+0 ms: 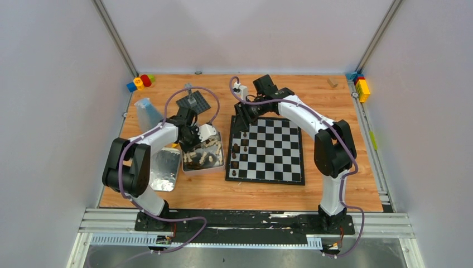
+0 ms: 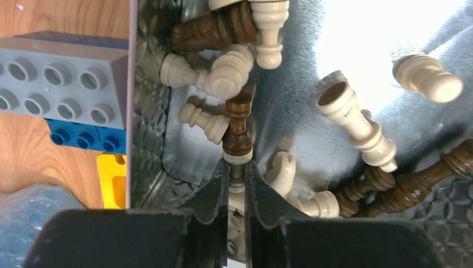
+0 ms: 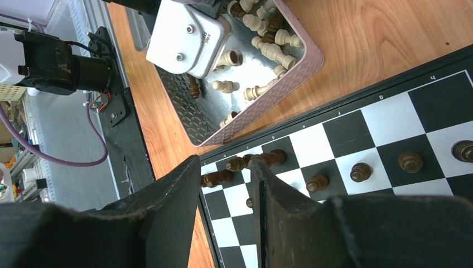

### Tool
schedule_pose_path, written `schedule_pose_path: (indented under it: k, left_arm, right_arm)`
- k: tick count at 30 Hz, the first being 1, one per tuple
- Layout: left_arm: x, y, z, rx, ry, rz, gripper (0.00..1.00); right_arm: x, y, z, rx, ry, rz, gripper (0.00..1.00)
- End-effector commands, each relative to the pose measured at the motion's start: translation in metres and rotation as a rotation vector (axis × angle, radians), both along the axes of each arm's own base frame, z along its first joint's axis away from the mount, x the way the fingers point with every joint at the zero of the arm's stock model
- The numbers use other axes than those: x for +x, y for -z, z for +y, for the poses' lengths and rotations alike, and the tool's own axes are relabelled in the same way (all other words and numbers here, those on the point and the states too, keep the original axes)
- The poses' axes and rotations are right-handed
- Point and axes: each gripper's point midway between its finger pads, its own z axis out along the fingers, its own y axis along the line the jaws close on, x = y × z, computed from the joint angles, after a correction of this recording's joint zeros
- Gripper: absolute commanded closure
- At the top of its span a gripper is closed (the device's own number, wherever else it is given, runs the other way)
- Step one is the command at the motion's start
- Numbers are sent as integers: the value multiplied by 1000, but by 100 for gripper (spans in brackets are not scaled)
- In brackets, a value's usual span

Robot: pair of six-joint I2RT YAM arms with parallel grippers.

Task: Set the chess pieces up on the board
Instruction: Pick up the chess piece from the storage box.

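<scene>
Robot's left claw (image 2: 237, 167) reaches into a shiny metal tin (image 2: 150, 128) on the wooden tabletop (image 1: 334, 184). Its jaws are drawn to a narrow slit and pinch the pale base of a dark brown piece (image 2: 238, 125), which points away from the fingertips. Loose chess pieces (image 2: 357, 120), cream and dark brown, lie on their sides all round it on the tin's floor. Toy bricks (image 2: 61, 72) in grey, blue and yellow show just outside the tin wall. The tin stands just left of the board (image 1: 279, 153), a black-and-white chessboard with a black border lying flat near the middle of the tabletop. The right claw (image 3: 224, 163) hangs above the board's far left corner, its jaws parted with nothing between them. Seen from the right wrist, standing dark pieces (image 3: 361, 172) line the squares along the board's left edge, one to a square. Dark pieces (image 3: 262, 159) stand upright on the squares near the right claw. A dark studded baseplate (image 1: 193, 102) sits on the tabletop beyond the tin, and more coloured bricks (image 1: 362, 88) rest at the far right corner.
</scene>
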Motion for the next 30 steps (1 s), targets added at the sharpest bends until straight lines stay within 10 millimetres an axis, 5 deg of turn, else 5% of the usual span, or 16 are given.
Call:
schedule_pose_path:
  k: [1,19,30]
  left_arm:
    - [-7,-16,-7,-68,-19,-21,92]
    - [-28,-88,-28,-267,-55,-129,100]
    - [-43,-105,-36,-345,-80,-121,100]
  right_arm:
    - [2,-15,7,47,-20,-14,61]
    - [-16,-31,54,172,-124,163,63]
    - [-27,-24,96,202,-185,229,57]
